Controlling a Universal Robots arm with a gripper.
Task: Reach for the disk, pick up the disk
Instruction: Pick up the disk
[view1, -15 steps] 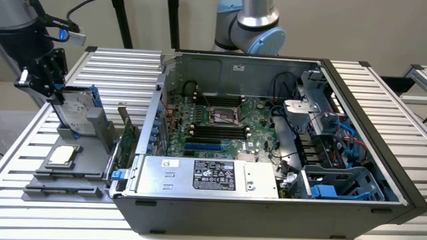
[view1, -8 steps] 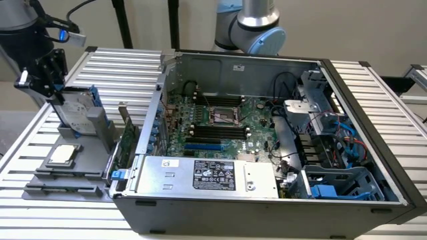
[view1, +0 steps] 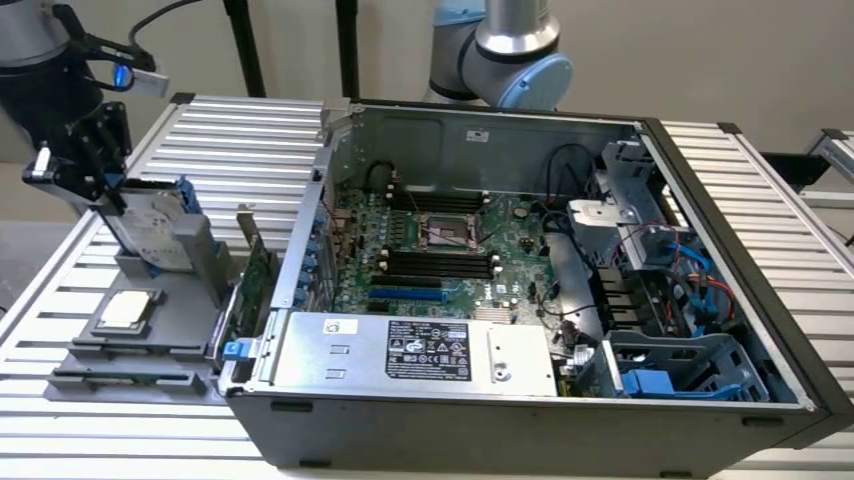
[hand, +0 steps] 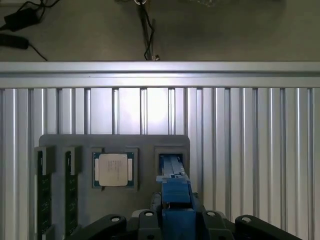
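Blue plastic rails frame a flat, silver-grey rectangular disk (view1: 156, 225) with a white printed label. It stands on edge in a slot at the far end of a dark grey plastic tray (view1: 127, 360). The tray lies on your ribbed aluminium desk (view1: 107, 430), just beside an open black and silver computer case (view1: 534, 425).

The arm's black fingers (view1: 100, 180) reach down over the tray and flank the disk's upper edge. They look clamped on that edge. In the wrist view the blue rail (hand: 175, 192) runs straight into the middle of the grasp. The disk's lower end looks as if it is seated in the tray's slot, so it does not appear lifted free yet.

Also in the tray, a small square silver chip (view1: 124, 310) rests in its own pocket next to the disk's slot. Two dark memory sticks (hand: 44, 197) lie in pockets beyond the chip.

What could go wrong, as a judgement:
- **Rails binding:** a pull that is not in line with the slot could jam the rails against its walls.
- **Tray dragged:** a jammed disk could lift or drag the tray, shaking the chip loose.
- **Slipping grip:** the hold is on a narrow, smooth edge, so the disk could slip and drop back into the tray.
- **Case wall:** a swing towards the case could knock its wall.
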